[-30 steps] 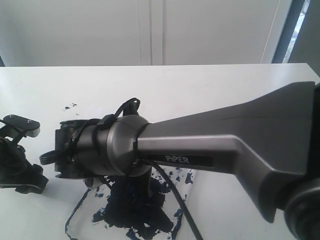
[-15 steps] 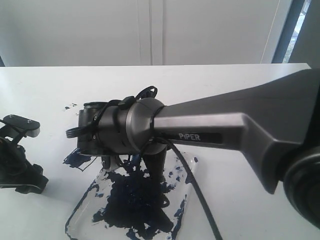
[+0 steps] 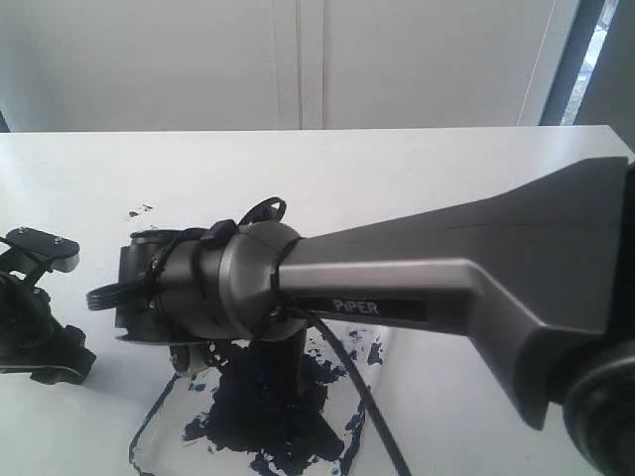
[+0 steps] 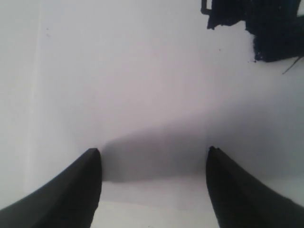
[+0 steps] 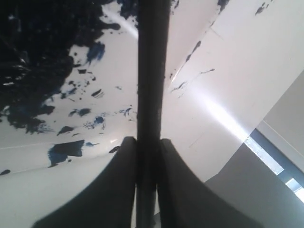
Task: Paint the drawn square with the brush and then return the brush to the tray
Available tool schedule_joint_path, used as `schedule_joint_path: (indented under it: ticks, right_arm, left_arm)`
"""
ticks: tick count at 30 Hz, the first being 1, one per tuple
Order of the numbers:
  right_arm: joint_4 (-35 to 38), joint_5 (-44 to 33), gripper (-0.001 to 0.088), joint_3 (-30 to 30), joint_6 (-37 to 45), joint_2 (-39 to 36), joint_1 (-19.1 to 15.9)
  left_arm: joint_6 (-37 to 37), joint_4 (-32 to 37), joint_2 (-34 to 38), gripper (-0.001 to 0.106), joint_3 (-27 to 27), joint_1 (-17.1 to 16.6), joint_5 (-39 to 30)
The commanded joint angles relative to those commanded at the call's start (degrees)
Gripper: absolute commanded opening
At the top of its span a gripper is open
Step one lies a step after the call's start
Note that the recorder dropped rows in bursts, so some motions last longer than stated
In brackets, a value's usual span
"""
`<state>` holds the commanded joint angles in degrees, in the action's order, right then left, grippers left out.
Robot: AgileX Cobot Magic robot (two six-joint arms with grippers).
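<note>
The clear tray (image 3: 149, 424), blotched with dark blue-black paint, lies at the near edge under my right arm. In the right wrist view my right gripper (image 5: 149, 141) is shut on the thin black brush (image 5: 153, 71), which runs out over the splattered tray floor (image 5: 111, 71); its tip is out of view. My left gripper (image 4: 153, 151) is open over bare white paper. A dark blue-black filled patch with straight edges, the drawn square (image 4: 273, 28), lies ahead of it. In the exterior view the right wrist hides the square.
The left arm (image 3: 35, 317) rests at the left edge of the white table (image 3: 417, 169). The big grey right arm (image 3: 446, 278) and its black cable (image 3: 367, 407) cross the scene. Small paint specks (image 3: 139, 211) dot the paper behind the wrist.
Over the last second the right wrist rose and swung right, baring a blue patch left of the tray, then came back left and down over the tray. The left arm stayed still.
</note>
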<state>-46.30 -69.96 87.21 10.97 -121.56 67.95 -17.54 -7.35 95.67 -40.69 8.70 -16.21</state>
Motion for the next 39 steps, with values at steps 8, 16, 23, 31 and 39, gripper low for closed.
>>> schedule_joint_path:
  ticks: [8,16,23,31,39]
  right_arm:
    - [-1.9,0.0,0.0,0.0,-0.3,0.0,-3.3]
    - [-2.0,0.0,0.0,0.0,-0.4,0.0,-3.2]
    - [1.5,0.0,0.0,0.0,1.4,0.0,0.3]
    - [1.7,0.0,0.0,0.0,1.4,0.0,1.0]
    - [1.6,0.0,0.0,0.0,2.8,0.0,1.4]
  left_arm:
    - [0.0,0.0,0.0,0.067,0.0,0.0,0.1]
    - [0.0,0.0,0.0,0.067,0.0,0.0,0.2]
    - [0.0,0.0,0.0,0.067,0.0,0.0,0.2]
    - [0.0,0.0,0.0,0.067,0.0,0.0,0.1]
    - [0.0,0.0,0.0,0.067,0.0,0.0,0.1]
